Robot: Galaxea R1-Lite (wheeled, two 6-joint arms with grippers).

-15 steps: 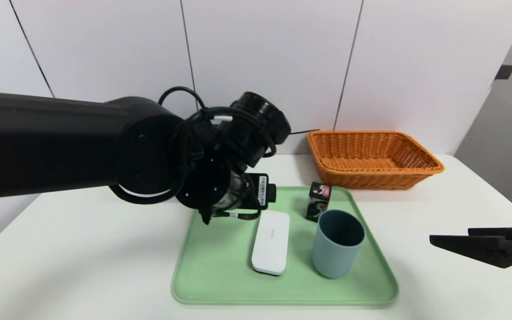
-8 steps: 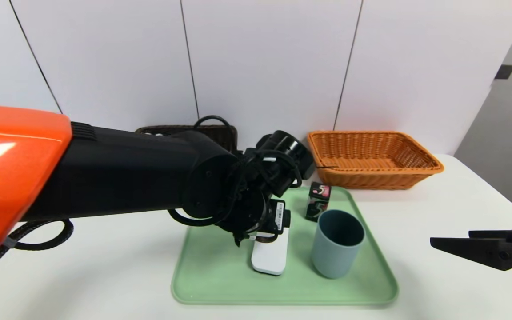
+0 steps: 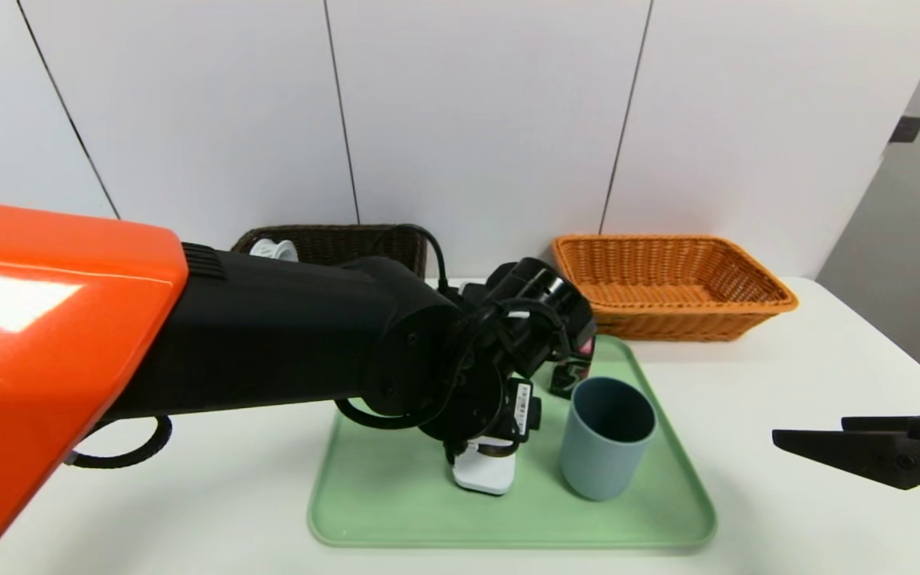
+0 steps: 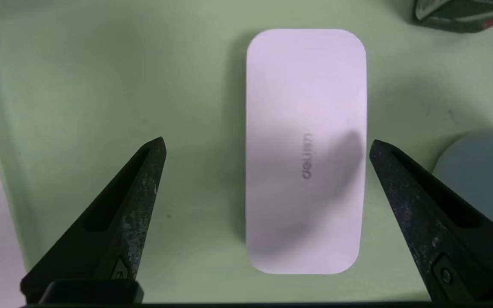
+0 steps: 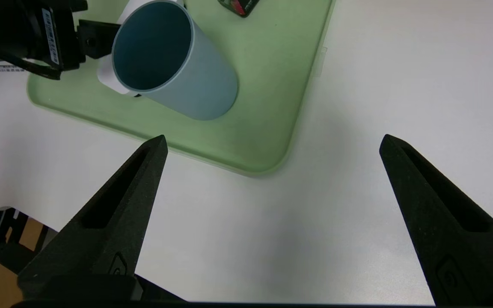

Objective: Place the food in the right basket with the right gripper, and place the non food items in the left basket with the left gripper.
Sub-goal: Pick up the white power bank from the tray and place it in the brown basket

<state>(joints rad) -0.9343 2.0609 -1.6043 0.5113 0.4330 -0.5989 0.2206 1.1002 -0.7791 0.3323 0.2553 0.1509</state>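
Sorting under way, with three items left on the green tray (image 3: 396, 519).

Left gripper (image 4: 267, 147), fingers open and empty, hangs above the white case (image 4: 306, 102), seemingly the next pick; the blue cup (image 3: 605, 447) and small dark box (image 3: 570, 377) also wait there. A white item (image 3: 274, 249) already sits in the dark left basket (image 3: 332, 231). The right gripper (image 5: 274, 144) idles, open, over the bench (image 5: 357, 239) beside the tray.

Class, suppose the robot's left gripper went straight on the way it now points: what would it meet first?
The left gripper points down, open, over the white case, so probably that or the green tray beside it; its height above them is unclear.
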